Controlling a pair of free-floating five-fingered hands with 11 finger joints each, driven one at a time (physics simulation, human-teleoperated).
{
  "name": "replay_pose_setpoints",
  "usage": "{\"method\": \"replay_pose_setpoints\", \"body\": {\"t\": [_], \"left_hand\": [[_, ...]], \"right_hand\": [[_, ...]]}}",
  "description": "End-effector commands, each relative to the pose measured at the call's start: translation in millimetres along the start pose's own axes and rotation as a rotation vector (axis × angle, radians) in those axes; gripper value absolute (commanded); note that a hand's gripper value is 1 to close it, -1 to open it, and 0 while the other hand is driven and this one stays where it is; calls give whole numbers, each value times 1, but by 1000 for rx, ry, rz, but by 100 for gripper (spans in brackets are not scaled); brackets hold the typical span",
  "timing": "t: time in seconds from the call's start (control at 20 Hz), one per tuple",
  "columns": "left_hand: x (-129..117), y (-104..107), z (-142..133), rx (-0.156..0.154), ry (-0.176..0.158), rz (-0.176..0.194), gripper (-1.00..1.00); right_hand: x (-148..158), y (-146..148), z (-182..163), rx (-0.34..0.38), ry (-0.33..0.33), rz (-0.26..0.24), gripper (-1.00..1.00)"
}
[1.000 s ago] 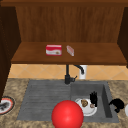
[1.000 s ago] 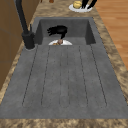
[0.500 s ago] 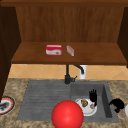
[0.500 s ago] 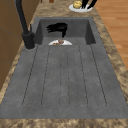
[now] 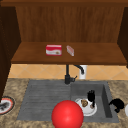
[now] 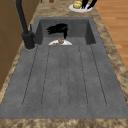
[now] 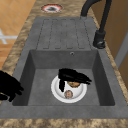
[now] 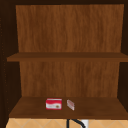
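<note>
The left hand [image 5: 91, 97] has moved left over the white plate [image 5: 86, 110] in the basin — its fingers [image 7: 75, 76] now lie stretched flat just above the food [image 7: 73, 84], where a second ago they hung slightly lower. In the left side view it sits slightly higher — a small rise.
</note>
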Motion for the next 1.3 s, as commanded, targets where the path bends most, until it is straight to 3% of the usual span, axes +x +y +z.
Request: {"method": "replay_pose_setpoints", "body": {"t": [0.0, 0.25, 0.6, 0.7, 0.75, 0.8, 1.0, 1.1, 1.15, 1.2, 1.25], "left_hand": [[0, 5, 14, -53, 22, 101, -100], [-2, 13, 39, -62, 15, 172, -100], [-13, 20, 77, -75, 40, 277, -100], [-20, 21, 85, -92, 52, 303, -100], [-20, 16, 86, -103, 51, 298, -100], [-29, 9, 92, -83, 47, 294, -100], [-53, 3, 95, -91, 74, 324, -100], [-65, -12, 89, -101, 66, 278, -100], [-72, -16, 88, -111, 64, 277, -100], [-79, -21, 88, -119, 71, 283, -100], [-80, -25, 88, -132, 71, 321, -100]], "right_hand": [[0, 0, 0, 0, 0, 0, 0], [0, 0, 0, 0, 0, 0, 0], [0, 0, 0, 0, 0, 0, 0], [0, 0, 0, 0, 0, 0, 0], [0, 0, 0, 0, 0, 0, 0], [0, 0, 0, 0, 0, 0, 0], [0, 0, 0, 0, 0, 0, 0], [0, 0, 0, 0, 0, 0, 0], [0, 0, 0, 0, 0, 0, 0], [0, 0, 0, 0, 0, 0, 0], [0, 0, 0, 0, 0, 0, 0]]}}
